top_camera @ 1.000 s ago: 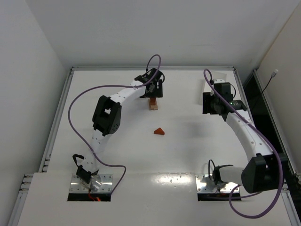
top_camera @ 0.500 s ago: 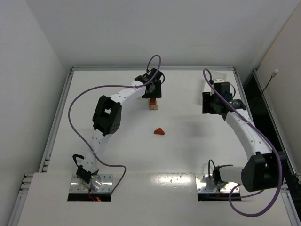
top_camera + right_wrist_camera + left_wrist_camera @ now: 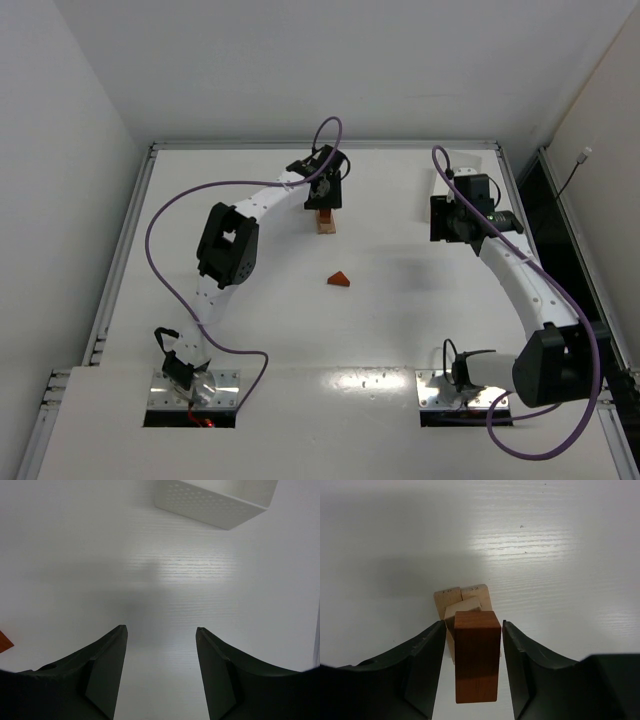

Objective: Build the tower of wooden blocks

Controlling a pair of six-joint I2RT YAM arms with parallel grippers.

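The wedge [image 3: 340, 279] lies alone near the middle of the counter [image 3: 240, 330]; leave it for later. Beyond it, toward the far edge and about midway between the side edges, stands the tower [image 3: 326, 222]: tan blocks [image 3: 462, 597] at the base with a brown block [image 3: 476, 665] upright on top.

Your left fingers [image 3: 427, 655] are spread just wider than that brown block, one on each side. A thin gap shows on one side, while the other finger is touching or a hair off — I cannot tell which. I judge the step in hand to be gripping or squaring this top piece.

Do it evenly. If one finger meets the block first, it will likely shove the piece sideways and drag the tan blocks askew. Centre the wrist so both gaps match, then squeeze slowly and no harder than needed. If you lift away, go straight up.

Your right fingers [image 3: 107, 665] are spread and hold nothing, hovering over bare counter toward the right edge, with the white tray [image 3: 215, 502] beyond them — keep that arm clear of the tower.
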